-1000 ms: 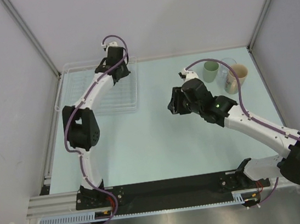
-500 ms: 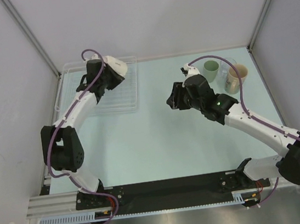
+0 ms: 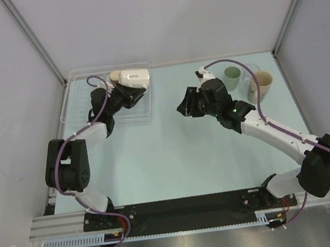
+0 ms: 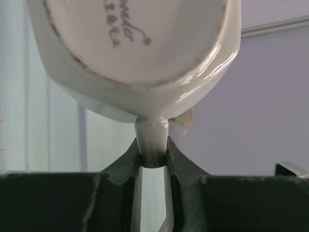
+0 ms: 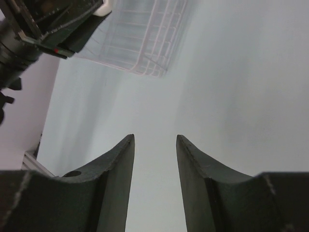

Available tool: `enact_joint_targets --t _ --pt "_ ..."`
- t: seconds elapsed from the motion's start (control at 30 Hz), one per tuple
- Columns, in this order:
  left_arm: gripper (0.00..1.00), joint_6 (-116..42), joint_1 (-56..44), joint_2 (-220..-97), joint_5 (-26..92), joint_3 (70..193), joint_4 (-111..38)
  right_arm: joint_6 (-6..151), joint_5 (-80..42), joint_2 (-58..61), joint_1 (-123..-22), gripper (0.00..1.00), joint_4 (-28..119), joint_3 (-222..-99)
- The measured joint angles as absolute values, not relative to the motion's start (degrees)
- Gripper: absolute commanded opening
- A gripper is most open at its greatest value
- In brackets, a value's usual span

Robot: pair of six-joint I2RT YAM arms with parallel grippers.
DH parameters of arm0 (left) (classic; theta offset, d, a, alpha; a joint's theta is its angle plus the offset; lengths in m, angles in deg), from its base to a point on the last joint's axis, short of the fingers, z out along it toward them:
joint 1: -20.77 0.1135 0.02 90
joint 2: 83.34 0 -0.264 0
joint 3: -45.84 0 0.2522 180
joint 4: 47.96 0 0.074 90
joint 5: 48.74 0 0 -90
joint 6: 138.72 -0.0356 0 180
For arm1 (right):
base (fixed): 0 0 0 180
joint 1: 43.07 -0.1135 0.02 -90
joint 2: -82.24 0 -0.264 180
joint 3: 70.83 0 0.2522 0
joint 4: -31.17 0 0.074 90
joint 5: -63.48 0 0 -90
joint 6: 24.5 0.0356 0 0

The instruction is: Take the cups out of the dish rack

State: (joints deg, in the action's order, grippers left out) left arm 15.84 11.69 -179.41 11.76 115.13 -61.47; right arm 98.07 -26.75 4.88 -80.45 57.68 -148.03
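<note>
My left gripper is shut on the handle of the white cup and holds it on its side over the far right part of the dish rack. In the left wrist view the cup's base with printed writing fills the top, and its handle sits pinched between the jaws of the gripper. My right gripper is open and empty over the table middle, and the right wrist view shows nothing between its jaws. A pale green cup, a clear glass cup and a beige cup stand at the far right.
The right wrist view shows the rack's near corner and the left arm at upper left. Metal frame posts and grey walls close in the table on the left, right and far sides.
The left arm has folded back and turned its wrist, bringing the white cup up into view over the rack's right side. The right gripper has moved a little left and farther away.
</note>
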Motion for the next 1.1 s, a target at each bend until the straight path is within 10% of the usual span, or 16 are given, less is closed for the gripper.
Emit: enact_joint_targets --t 0.4,1.1 --pt "0.00 35.1 11.8 -179.4 2.0 105.5 -97.4 110.7 -11.6 3.8 -71.1 0.54 36.3 -142.2" --pt "0.00 38.3 11.8 -176.2 -5.5 101.4 -100.4 139.3 5.0 -20.6 -67.5 0.61 -5.1 -152.5"
